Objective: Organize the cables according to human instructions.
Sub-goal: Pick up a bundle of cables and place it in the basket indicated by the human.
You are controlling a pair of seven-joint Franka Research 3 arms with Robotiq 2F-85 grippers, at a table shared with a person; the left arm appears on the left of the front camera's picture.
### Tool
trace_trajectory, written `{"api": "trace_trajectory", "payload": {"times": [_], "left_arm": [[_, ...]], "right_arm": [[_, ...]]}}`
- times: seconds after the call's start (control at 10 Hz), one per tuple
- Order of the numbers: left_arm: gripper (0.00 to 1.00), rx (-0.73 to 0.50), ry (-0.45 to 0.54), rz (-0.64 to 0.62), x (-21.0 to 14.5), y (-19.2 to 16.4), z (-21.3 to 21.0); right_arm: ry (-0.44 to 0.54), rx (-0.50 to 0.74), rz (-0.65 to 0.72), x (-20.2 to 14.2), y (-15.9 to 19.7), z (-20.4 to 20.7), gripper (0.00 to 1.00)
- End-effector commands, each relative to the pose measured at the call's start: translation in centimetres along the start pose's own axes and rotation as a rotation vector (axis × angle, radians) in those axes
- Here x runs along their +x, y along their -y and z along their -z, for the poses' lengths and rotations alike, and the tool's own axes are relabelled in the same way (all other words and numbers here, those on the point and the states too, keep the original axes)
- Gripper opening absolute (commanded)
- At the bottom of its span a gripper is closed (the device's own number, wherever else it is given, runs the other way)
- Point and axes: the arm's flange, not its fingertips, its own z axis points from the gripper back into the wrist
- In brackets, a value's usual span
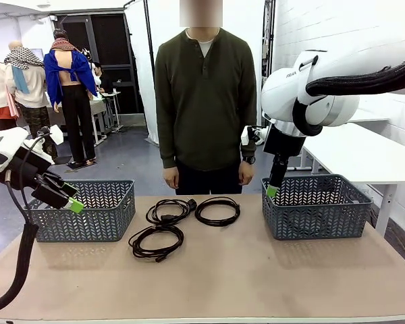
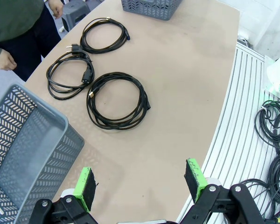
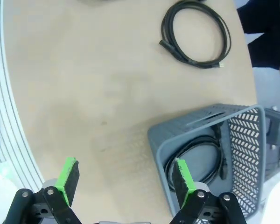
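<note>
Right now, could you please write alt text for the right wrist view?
A coiled black cable lies inside a grey basket just beyond the open right gripper. A second cable coil rests on the tan table.

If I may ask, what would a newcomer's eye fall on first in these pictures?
Three coiled black cables lie clustered on the table between the left basket and the right basket, both grey; a fourth cable sits coiled inside the right one. The left gripper and right gripper both hang open in the air, and a person in a dark green shirt stands at the far edge.
</note>
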Motion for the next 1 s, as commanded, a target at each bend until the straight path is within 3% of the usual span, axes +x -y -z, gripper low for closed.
{"api": "trace_trajectory", "payload": {"times": [0.0,0.9], "left_arm": [[1.00,-0.015,0.018,0.015,-0.15,-0.38,-0.02],[1.00,-0.015,0.018,0.015,-0.15,-0.38,-0.02]], "right_arm": [[-0.015,-0.005,0.004,0.07,0.01,-0.11,1.00],[-0.015,-0.005,0.004,0.07,0.01,-0.11,1.00]]}}
